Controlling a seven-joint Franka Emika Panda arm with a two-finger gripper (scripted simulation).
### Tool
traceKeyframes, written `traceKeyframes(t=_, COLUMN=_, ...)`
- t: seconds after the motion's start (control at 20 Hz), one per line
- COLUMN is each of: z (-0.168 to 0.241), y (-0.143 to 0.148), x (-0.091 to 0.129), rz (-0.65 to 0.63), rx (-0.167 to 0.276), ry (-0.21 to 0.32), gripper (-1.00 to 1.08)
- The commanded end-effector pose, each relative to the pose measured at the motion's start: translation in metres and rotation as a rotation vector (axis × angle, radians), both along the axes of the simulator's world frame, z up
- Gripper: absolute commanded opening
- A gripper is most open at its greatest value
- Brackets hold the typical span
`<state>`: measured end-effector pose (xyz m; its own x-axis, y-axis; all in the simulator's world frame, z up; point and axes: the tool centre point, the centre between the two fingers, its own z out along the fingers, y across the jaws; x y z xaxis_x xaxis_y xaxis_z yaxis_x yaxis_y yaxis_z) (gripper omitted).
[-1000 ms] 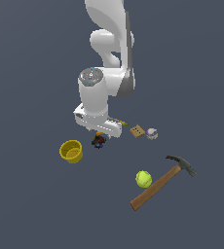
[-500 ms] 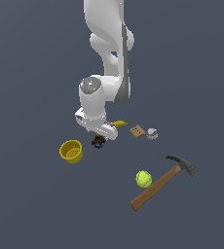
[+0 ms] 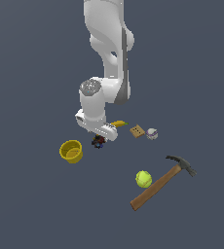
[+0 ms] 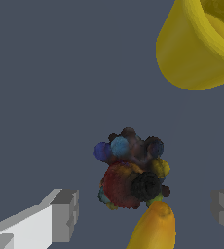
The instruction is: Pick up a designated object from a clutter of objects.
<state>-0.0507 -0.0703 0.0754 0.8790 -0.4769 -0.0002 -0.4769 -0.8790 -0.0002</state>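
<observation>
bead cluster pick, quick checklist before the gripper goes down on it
1. Gripper open: ok, both fingers stand wide apart.
2. Bead cluster between the fingers: ok, roughly centred.
3. Nothing held yet: ok, fingers apart from the cluster.
4. Banana clear of the grasp: not ok, its tip sits right at the cluster.
5. Yellow cup clear: ok, well apart.
6. Height above the cluster: cannot tell.
</observation>
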Motion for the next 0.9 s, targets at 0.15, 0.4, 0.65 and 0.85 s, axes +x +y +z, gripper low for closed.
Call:
traceKeyframes(t=0.15, z=-0.022, y=0.000, x=-0.001, rz=-0.002, rx=0.000, ry=0.000, gripper=1.00)
traceKeyframes(t=0.4, z=-0.040, y=0.000, x=-0.001, rz=-0.002, rx=0.000, ry=0.000, gripper=1.00)
traceKeyframes(t=0.65, z=-0.045, y=0.000, x=-0.001, rz=-0.003, rx=0.000, ry=0.000, gripper=-1.00)
traceKeyframes(t=0.85, z=-0.045, y=0.000, x=-0.001, rz=-0.003, rx=0.000, ry=0.000, gripper=-1.00)
